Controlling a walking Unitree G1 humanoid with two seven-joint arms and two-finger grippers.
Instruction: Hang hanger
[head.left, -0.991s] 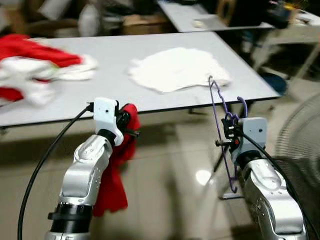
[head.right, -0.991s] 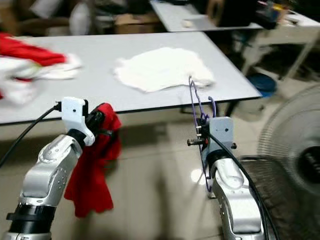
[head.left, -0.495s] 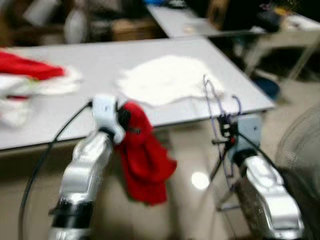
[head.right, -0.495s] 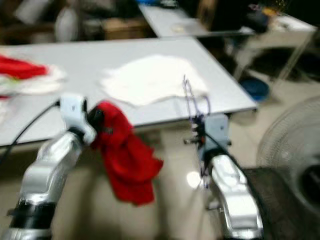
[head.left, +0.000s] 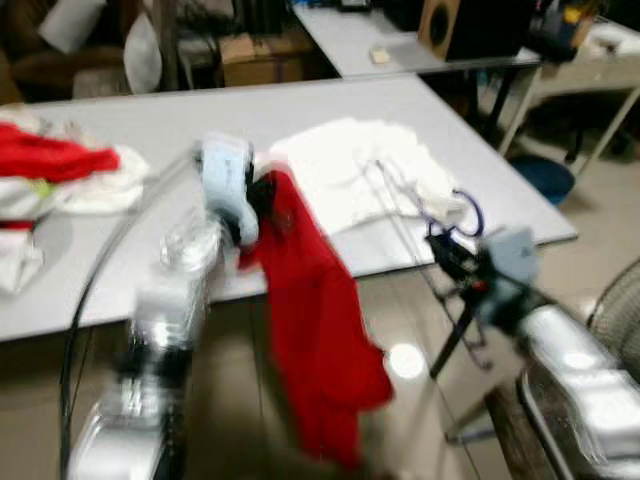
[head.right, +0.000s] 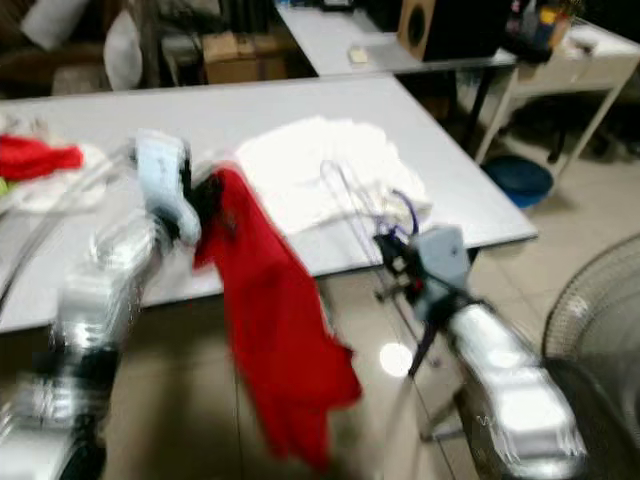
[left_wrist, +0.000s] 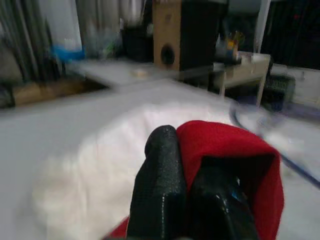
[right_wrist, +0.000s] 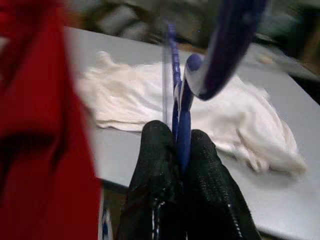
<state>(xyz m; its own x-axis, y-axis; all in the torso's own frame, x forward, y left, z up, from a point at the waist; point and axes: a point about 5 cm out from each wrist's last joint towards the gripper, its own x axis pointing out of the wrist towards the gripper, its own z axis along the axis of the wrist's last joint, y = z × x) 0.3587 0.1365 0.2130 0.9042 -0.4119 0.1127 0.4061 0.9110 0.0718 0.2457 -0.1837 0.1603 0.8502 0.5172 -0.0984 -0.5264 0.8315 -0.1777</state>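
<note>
So the left gripper (head.left: 262, 195), clamped on the red garment (head.left: 315, 320), has swung it up toward 12 o'clock; right gripper (right_wrist: 176, 150) still pinches the purple hanger (head.left: 452, 212).

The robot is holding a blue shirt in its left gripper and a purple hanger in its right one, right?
Not quite: the shirt in the left gripper is red, not blue, as the left eye view shows. The right gripper does hold the purple hanger.
</note>
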